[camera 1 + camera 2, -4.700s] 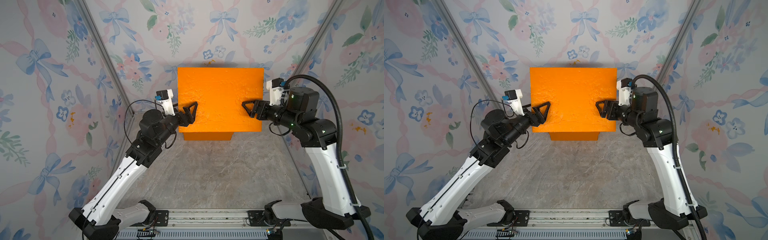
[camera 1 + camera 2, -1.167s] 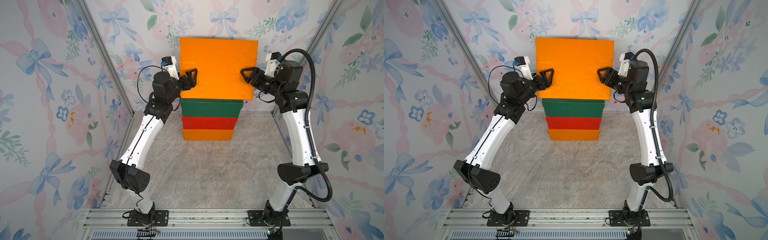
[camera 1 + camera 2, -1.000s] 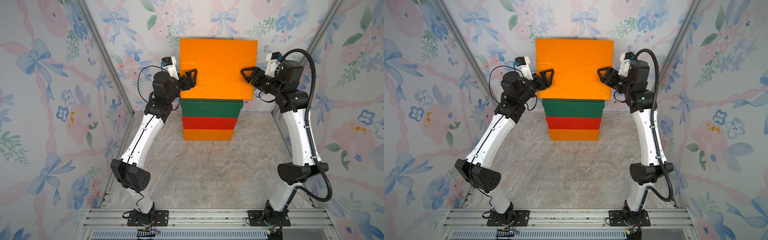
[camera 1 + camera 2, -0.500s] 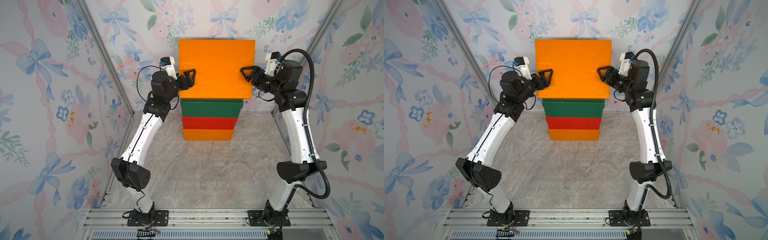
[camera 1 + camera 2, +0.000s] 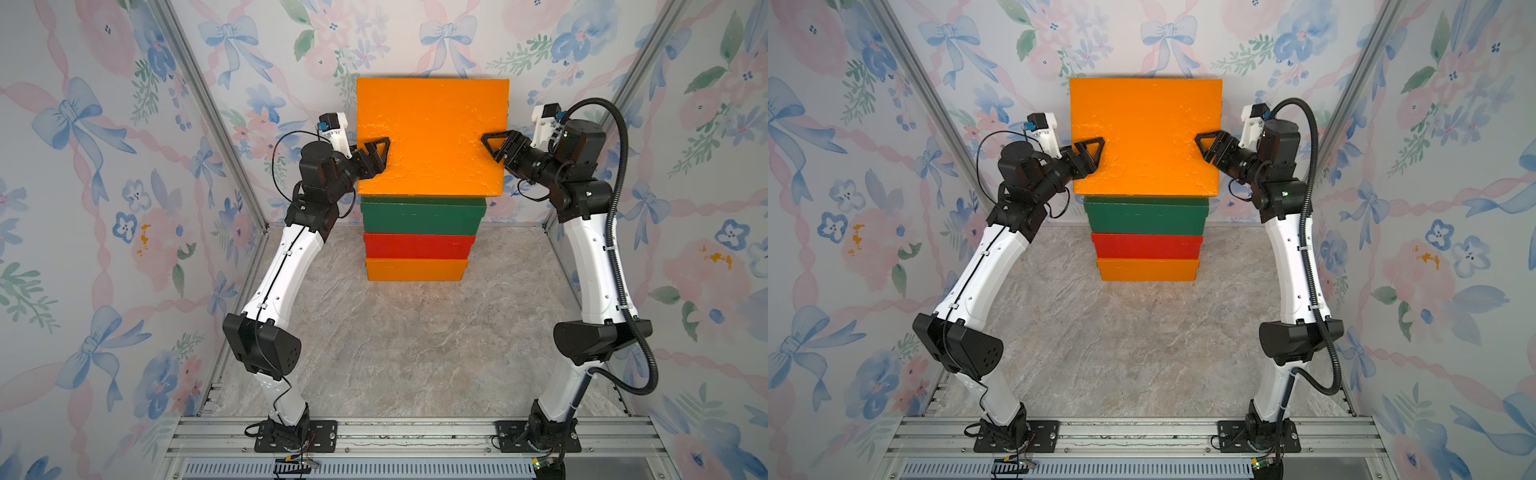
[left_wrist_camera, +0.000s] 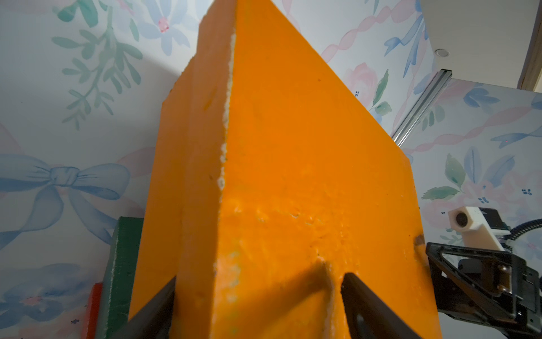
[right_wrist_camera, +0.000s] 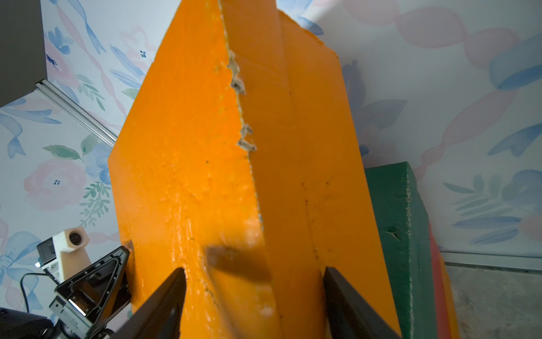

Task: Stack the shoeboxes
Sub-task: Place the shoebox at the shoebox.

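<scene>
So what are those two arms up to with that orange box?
Two robot arms hold the upper orange shoebox between them: the left end effector clamps one end, the right end effector the other. It is above a stack of green shoebox, red shoebox and lower orange shoebox; whether it rests there is unclear.

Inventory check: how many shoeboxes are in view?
4, in one pile: bottom orange box at the base, red box on it, green box next, top orange box uppermost, held by the left gripper and right gripper. More could hide behind.
</scene>
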`<state>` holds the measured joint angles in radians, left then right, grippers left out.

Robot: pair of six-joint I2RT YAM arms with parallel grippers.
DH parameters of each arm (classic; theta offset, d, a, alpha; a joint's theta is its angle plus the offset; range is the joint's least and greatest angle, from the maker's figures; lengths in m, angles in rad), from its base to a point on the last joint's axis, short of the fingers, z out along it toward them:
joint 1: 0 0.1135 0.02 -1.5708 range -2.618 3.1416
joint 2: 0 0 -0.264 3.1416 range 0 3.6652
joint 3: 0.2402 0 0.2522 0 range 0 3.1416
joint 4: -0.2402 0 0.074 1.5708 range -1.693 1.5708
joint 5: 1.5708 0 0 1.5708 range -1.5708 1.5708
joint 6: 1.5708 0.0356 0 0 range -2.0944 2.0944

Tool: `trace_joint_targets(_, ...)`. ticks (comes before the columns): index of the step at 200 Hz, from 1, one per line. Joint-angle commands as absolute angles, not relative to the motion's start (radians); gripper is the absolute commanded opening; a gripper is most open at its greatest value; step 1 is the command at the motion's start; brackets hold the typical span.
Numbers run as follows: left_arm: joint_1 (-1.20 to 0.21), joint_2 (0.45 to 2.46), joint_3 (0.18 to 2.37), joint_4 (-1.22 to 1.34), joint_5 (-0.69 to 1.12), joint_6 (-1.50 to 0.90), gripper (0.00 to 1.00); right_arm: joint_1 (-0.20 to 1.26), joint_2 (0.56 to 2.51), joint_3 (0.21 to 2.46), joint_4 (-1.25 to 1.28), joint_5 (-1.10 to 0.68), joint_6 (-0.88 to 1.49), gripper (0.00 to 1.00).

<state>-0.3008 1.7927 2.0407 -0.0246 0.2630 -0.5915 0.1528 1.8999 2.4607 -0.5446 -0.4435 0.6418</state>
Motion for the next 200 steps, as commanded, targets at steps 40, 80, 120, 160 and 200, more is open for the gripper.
trace_joint_targets(40,-0.317,1.825,2.06,-0.007,0.423,-0.613,0.83,0.161,1.925,2.44,-0.488,-0.585,0.682,0.74)
trace_joint_targets(80,-0.309,1.825,2.058,-0.007,0.424,-0.613,0.84,0.149,1.93,2.428,-0.479,-0.587,0.69,0.74)
trace_joint_targets(120,-0.301,1.829,2.059,-0.006,0.425,-0.612,0.84,0.131,1.94,2.428,-0.466,-0.59,0.707,0.74)
trace_joint_targets(160,-0.291,1.83,2.059,-0.007,0.426,-0.614,0.85,0.117,1.954,2.434,-0.454,-0.601,0.727,0.74)
trace_joint_targets(200,-0.279,1.827,2.061,-0.007,0.423,-0.615,0.85,0.115,1.961,2.438,-0.449,-0.602,0.731,0.74)
